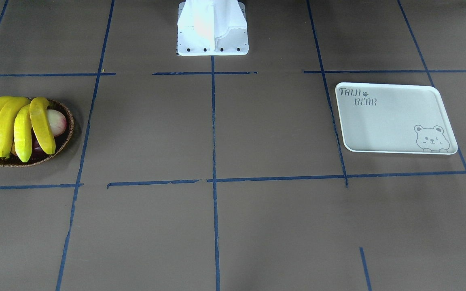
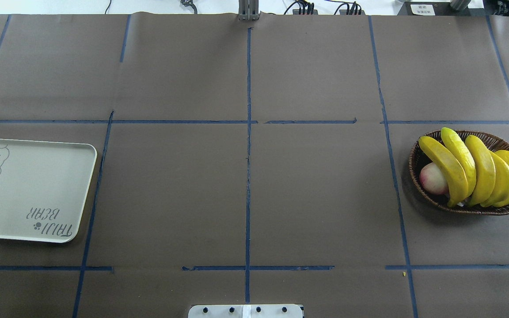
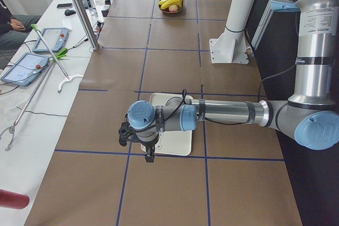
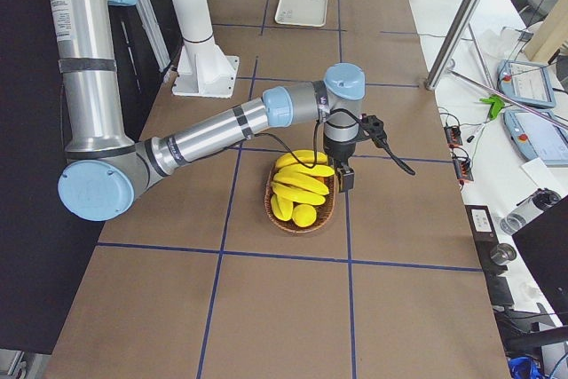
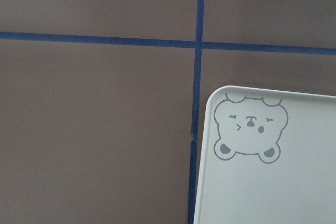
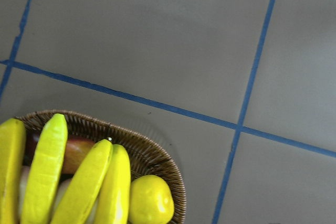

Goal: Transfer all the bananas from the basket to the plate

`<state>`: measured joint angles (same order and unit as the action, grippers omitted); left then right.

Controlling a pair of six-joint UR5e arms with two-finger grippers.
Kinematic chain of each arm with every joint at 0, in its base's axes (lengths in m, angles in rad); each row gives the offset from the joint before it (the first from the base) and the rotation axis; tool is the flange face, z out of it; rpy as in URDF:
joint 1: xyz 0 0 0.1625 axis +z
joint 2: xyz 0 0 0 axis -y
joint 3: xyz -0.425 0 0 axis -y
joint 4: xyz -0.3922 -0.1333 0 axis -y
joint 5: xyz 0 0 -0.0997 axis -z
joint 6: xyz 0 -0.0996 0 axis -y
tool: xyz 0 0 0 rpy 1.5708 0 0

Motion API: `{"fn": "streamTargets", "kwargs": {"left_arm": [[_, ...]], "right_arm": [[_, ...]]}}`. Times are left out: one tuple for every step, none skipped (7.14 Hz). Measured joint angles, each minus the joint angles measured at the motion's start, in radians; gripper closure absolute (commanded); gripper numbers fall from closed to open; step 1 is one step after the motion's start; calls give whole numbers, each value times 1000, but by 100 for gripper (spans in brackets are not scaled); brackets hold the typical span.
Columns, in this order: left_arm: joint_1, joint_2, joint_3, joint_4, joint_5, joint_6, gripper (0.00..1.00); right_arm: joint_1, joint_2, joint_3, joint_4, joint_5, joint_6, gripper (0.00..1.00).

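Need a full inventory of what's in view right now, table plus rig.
bananas: four, yellow, piled in the basket
basket: one, brown wicker, table end on the robot's right
round fruit: one, pink-white, in the basket, partly under the bananas
small fruit: one, yellow, at the basket's rim beside the bananas
plate: one, white with bear print, table end on the robot's left, nothing on it
table: one, brown cover with blue tape grid
tablets: two, light blue, on the side bench
person: one, dark clothing, partly in view by that bench
left tool: one, black, over the plate's edge; open or shut not clear
right tool: one, black, over the basket's rim; open or shut not clear
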<state>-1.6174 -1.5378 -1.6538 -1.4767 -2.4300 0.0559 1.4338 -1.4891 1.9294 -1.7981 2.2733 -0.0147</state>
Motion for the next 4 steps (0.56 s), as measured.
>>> {"fn": "streamTargets", "kwargs": {"left_arm": [[1, -14, -3, -3, 0, -1, 0], [3, -20, 1, -7, 1, -12, 0], [4, -22, 3, -20, 1, -31, 0], [4, -21, 4, -36, 1, -43, 0]], "right_arm": [[-21, 1, 14, 0, 60, 37, 0], [-62, 4, 36, 23, 89, 110, 0], [-109, -7, 53, 92, 99, 231, 0], [-160, -38, 60, 212, 101, 375, 0]]}}
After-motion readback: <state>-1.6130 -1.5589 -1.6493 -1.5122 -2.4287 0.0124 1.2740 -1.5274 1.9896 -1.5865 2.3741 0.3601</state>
